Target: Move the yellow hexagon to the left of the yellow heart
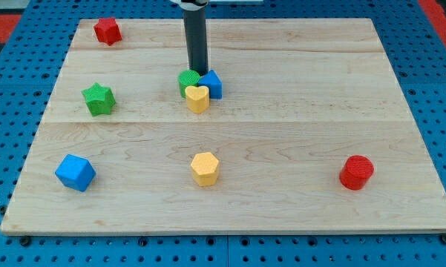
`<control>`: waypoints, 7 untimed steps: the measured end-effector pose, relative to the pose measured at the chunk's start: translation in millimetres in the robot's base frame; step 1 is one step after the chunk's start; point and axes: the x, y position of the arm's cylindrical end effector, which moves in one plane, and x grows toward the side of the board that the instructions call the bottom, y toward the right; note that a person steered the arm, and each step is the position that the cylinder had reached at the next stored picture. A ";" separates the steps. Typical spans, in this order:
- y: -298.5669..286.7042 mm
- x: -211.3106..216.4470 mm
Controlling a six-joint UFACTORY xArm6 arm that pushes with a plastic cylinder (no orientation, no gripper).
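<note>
My tip (199, 71) sits near the top centre of the wooden desk (297, 126), planted right at the back of a tight little cluster of three blocks. The rod comes straight down from the view's top, and its lower end meets the cluster where the green block (187, 80) and the blue block (211, 84) come together. The green one looks rounded, the blue one angular, though their exact shapes are partly hidden. In front of them, toward the view's bottom, the yellow heart (197, 98) touches both. There are no fingers on this rod, so nothing is grasped.

The yellow hexagon (205, 168) lies well apart from that cluster, lower down the desk, almost directly below the yellow heart and a touch to the view's right of it. It stands alone, nothing touching it.

Out on the view's left, the green star (99, 99) sits level with the cluster. The red block (107, 31), a jagged star-like shape, is up in the top left corner. The blue cube (76, 172) rests in the lower left, and the red cylinder (356, 172) is over in the lower right, roughly level with the yellow hexagon
</note>
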 end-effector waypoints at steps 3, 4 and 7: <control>54.0 28.2; 73.2 82.9; 36.8 237.3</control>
